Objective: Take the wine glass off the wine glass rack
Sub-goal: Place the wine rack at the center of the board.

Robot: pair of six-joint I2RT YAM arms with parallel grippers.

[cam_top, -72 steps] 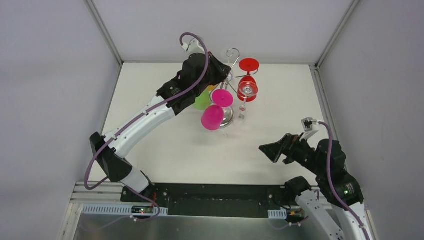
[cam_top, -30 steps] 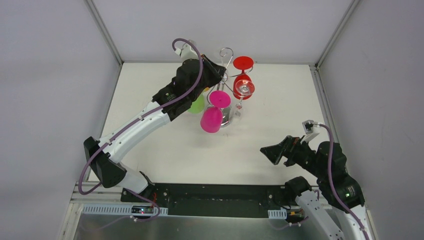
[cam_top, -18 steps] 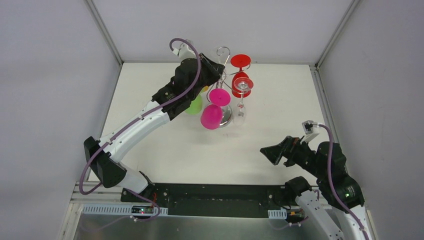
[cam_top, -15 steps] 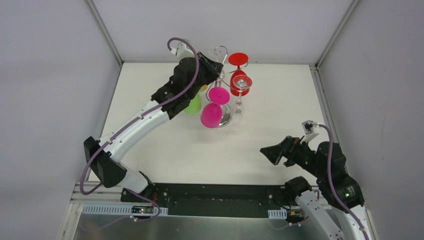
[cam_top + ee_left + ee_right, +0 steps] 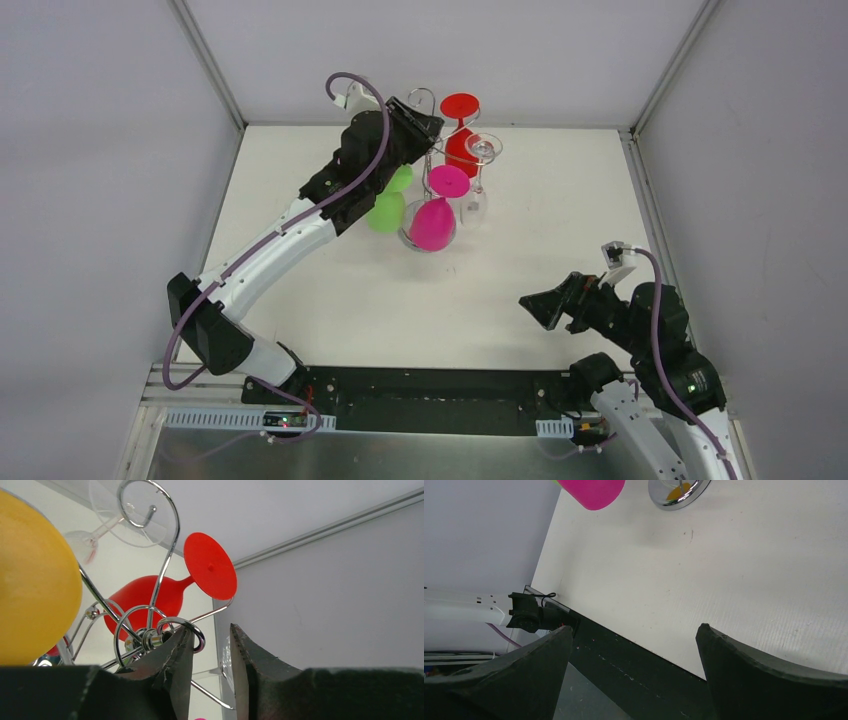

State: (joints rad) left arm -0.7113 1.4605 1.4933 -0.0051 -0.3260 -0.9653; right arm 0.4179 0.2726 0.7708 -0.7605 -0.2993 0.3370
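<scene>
Left gripper (image 5: 210,629) at the top of the shiny chrome wire wine glass rack (image 5: 147,640), near the white table's (image 5: 560,220) far edge.
Its black fingers (image 5: 172,665) stand narrowly apart beside a chrome loop, grip unclear; the magenta wine glass (image 5: 434,222) hangs bowl-down on the rack; right gripper (image 5: 634,630) is spread wide, well apart, over the table's near-right edge.

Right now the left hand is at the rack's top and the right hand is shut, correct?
No: the right hand is open, fingers wide apart, per the right wrist view. The left hand is at the top of the wine glass rack.
</scene>
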